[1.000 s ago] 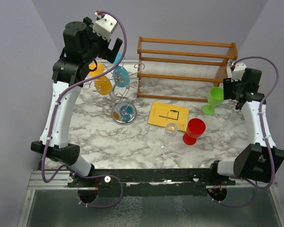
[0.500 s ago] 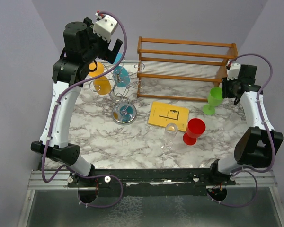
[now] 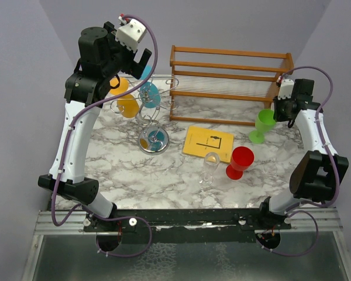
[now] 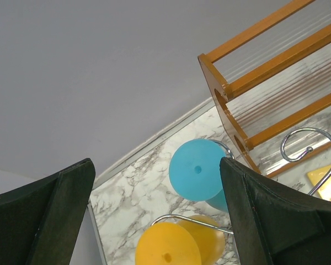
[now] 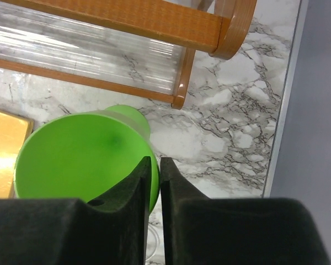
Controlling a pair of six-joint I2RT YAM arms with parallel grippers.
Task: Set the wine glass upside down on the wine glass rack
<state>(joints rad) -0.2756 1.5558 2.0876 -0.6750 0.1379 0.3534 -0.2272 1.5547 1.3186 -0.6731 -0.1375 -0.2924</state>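
Two arms are on my screens, and only the right one is at a glass. The right arm's fingers [image 5: 155, 165] are drawn almost together, leaving a thin slit. The near rim of the green wine glass [image 5: 83, 154] sits in that slit, so I read it as a pinch on the rim. The glass stands upright on the marble table [image 3: 134, 170], at its right side, just in front of the right-hand end of the wooden slatted shelf [image 3: 231, 52] and well apart from the wine glass rack [image 3: 154, 143].

The rack stands at the left of the table, its round shiny base on the marble. A blue glass [image 4: 197, 168] and an orange glass [image 4: 168, 256] hang on it with their feet up.

The left arm's fingers [image 4: 156, 163] are spread wide and hold nothing. They are raised above the rack, and the wrist view looks down between them at the two hanging glasses.

Between the rack and the green glass lies a yellow card [image 3: 207, 142]. A red glass [image 3: 241, 159] and a clear glass [image 3: 210, 167] stand upright just in front of it.
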